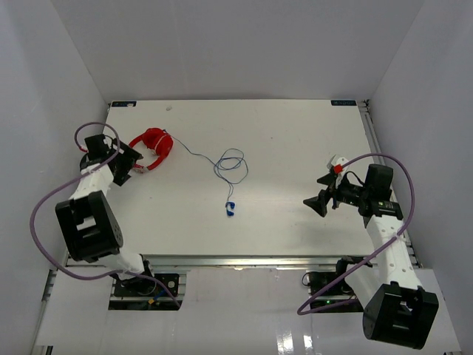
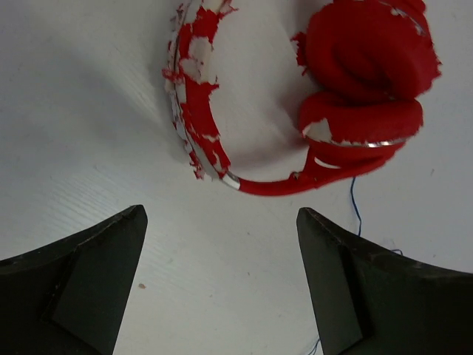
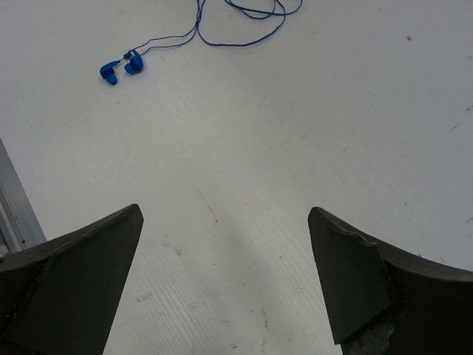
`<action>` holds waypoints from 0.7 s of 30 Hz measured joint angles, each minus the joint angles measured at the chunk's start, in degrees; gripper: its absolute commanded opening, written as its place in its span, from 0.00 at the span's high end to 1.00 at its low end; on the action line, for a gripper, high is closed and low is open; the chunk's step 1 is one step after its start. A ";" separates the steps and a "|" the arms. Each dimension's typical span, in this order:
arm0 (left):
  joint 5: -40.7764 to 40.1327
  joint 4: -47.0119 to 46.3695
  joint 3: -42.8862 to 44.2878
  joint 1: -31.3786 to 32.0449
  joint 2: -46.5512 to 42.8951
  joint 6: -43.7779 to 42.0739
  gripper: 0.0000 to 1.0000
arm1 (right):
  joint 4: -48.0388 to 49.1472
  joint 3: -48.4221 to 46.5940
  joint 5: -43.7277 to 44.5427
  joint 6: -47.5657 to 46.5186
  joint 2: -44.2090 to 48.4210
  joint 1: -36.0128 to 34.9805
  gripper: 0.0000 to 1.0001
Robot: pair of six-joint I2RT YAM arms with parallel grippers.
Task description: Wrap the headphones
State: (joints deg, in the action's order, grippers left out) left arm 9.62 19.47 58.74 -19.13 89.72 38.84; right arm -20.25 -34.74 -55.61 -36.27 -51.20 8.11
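Observation:
The red headphones [image 1: 154,146] lie folded at the table's back left, earcups stacked, their red skin peeling in the left wrist view [image 2: 355,81]. A thin blue cord [image 1: 230,164] runs from them in loose loops to a pair of small blue earbuds [image 1: 230,209] near the table's middle. The cord [image 3: 244,15] and earbuds [image 3: 118,68] also show in the right wrist view. My left gripper [image 1: 131,164] is open and empty just beside the headband [image 2: 199,126]. My right gripper [image 1: 319,201] is open and empty at the right, far from the earbuds.
The white table [image 1: 295,148] has white walls on three sides. Thick purple cables [image 1: 44,214] loop off both arms. A metal rail [image 1: 222,260] runs along the near edge.

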 measured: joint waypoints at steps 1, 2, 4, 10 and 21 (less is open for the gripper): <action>-1.16 0.87 2.62 0.01 3.05 -0.05 0.10 | -0.09 0.00 -0.15 -0.16 0.52 0.01 0.00; -2.14 1.85 4.84 0.01 5.71 -0.24 0.12 | -0.20 0.00 -0.21 -0.23 0.93 0.01 0.00; -4.17 4.31 9.41 0.01 11.10 -0.53 0.14 | -0.27 0.00 -0.34 -0.33 1.67 0.01 0.00; -8.01 9.42 21.00 -0.01 23.89 -2.12 0.19 | -0.31 0.00 -0.77 -0.39 2.09 -0.03 0.00; -12.13 13.66 33.96 1.04 33.02 -8.59 0.47 | -0.29 0.00 -1.35 -0.37 1.57 -0.03 0.00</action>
State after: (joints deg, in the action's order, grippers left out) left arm -2.50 33.13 92.70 -18.09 122.74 30.25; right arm -20.53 -34.74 -56.96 -36.64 -49.63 8.08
